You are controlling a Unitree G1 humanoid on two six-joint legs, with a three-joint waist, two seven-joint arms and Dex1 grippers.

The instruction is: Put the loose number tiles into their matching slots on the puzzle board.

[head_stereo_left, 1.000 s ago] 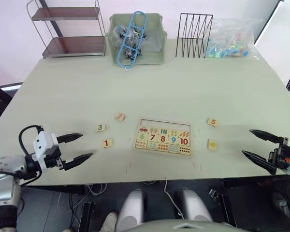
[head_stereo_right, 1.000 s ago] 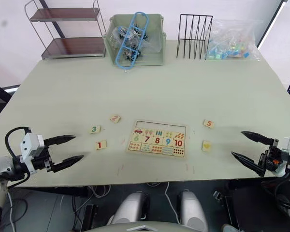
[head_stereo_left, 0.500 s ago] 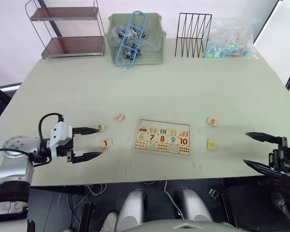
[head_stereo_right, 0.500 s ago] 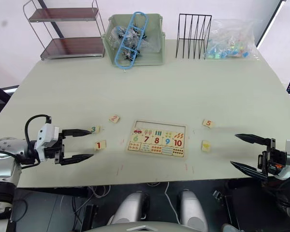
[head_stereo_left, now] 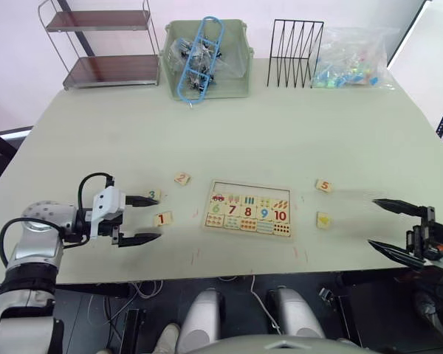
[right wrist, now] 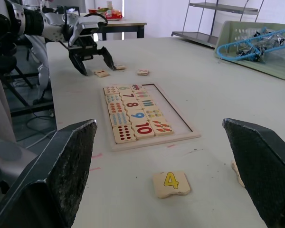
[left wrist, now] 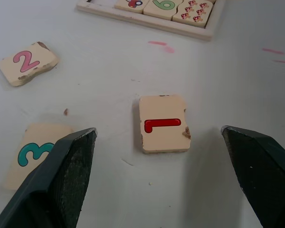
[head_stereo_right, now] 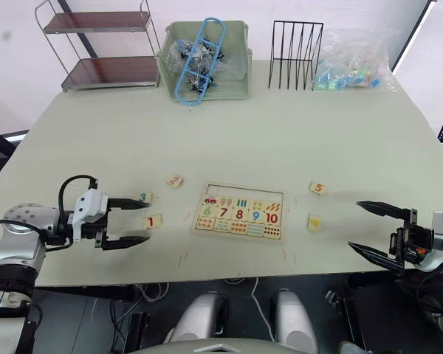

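The puzzle board (head_stereo_left: 257, 187) lies flat near the table's front middle, with its top row of slots bare and the rows 6 to 10 filled. Loose number tiles lie around it: 3, 2 and red 1 (head_stereo_left: 162, 218) on its left, 5 and yellow 4 (head_stereo_left: 324, 219) on its right. My left gripper (head_stereo_left: 159, 217) is open and low over the table, one finger on each side of tile 1 (left wrist: 162, 123), not touching it. Right of tile 4, my right gripper (head_stereo_left: 372, 221) hangs open and holds nothing.
Along the far edge stand a metal shelf (head_stereo_left: 103, 44), a green basket (head_stereo_left: 207, 59) with blue hangers, a black wire rack (head_stereo_left: 295, 53) and a bag of coloured pieces (head_stereo_left: 352, 59). The table's front edge runs a little nearer to me than both grippers.
My left gripper has moved right, from the table's front left corner to tile 1, and now straddles it. The right gripper has shifted only slightly and stays open.
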